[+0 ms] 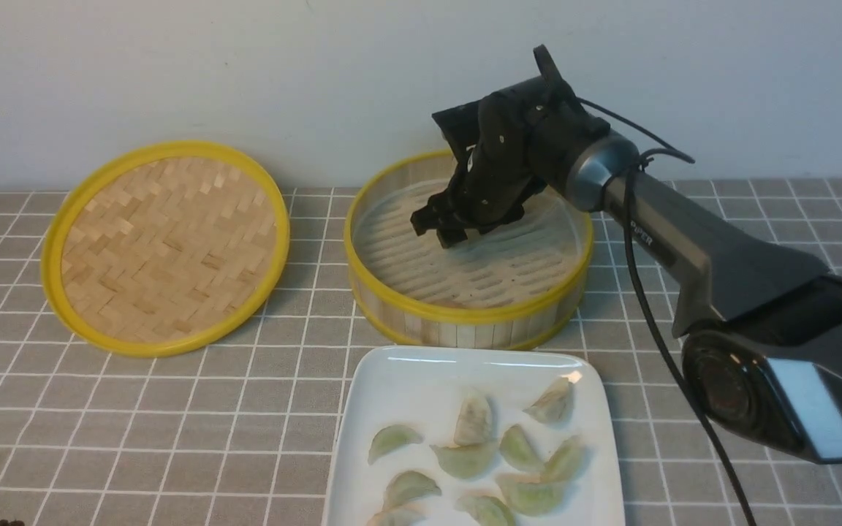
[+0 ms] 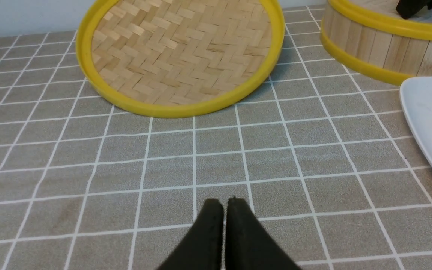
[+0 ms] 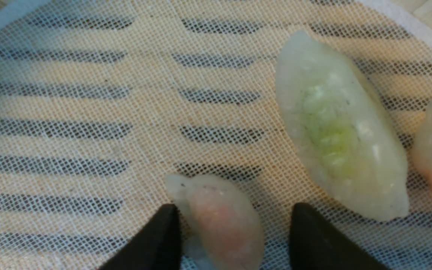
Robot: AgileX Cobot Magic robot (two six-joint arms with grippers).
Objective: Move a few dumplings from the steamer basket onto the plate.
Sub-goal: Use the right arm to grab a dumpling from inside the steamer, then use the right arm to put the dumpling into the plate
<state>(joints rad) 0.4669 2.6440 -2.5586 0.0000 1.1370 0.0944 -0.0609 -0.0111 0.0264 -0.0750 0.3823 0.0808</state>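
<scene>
Bamboo steamer basket (image 1: 465, 318) shows 3 dumplings (image 3: 339, 131); 1 plate (image 1: 421, 380).

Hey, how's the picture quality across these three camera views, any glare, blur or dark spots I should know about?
Front view: white glare streaks on the plate along its far rim, otherwise even light. Left wrist view: sharp, the lid crisp, the left pincer a featureless black. Right wrist view: very close, the green dumpling slightly soft, the right pincer blurred at its tips.

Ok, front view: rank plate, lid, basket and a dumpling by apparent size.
1. Plate, widest, though nearest the camera and cut off.
2. Lid and basket: look alike, unranked.
3. Dumpling.
</scene>
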